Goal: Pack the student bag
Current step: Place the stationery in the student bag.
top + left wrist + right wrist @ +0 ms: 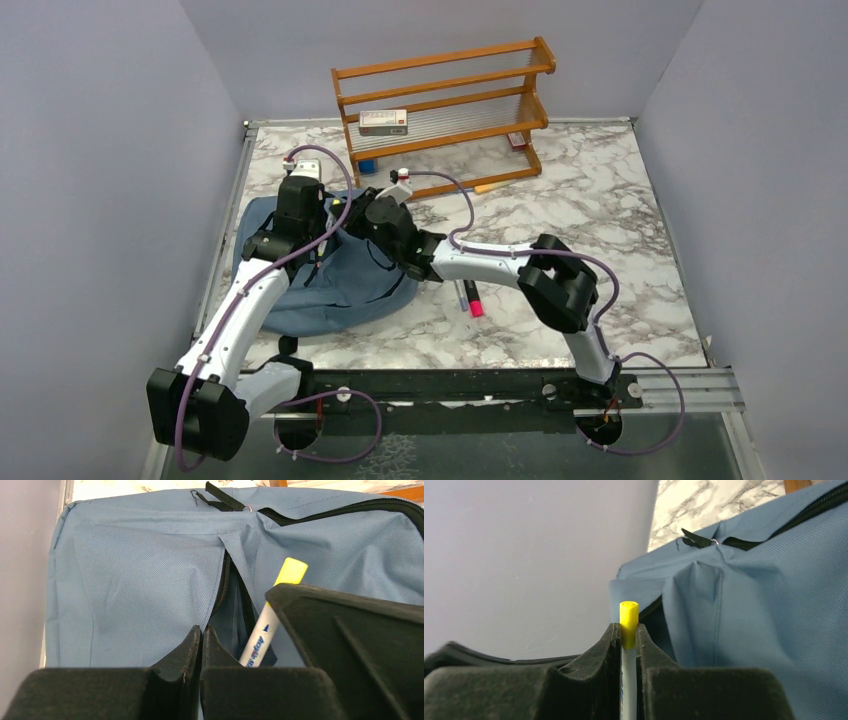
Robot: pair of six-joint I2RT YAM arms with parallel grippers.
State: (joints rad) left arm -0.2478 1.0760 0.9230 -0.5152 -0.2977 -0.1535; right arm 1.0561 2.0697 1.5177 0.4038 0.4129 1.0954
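Note:
The student bag lies flat at the table's left side, dusty blue with black zipper trim. In the left wrist view the bag fills the frame, and its front pocket slit gapes. My left gripper is shut, pinching the pocket's fabric edge, which folds up to its tips. My right gripper is shut on a white marker with a yellow cap. That marker points at the open slit, with the right gripper's black body beside it. Both grippers meet over the bag's upper part.
A wooden rack stands at the back with a flat box on its shelf and small items under it. A pink marker lies on the marble top right of the bag. Grey walls close in on both sides.

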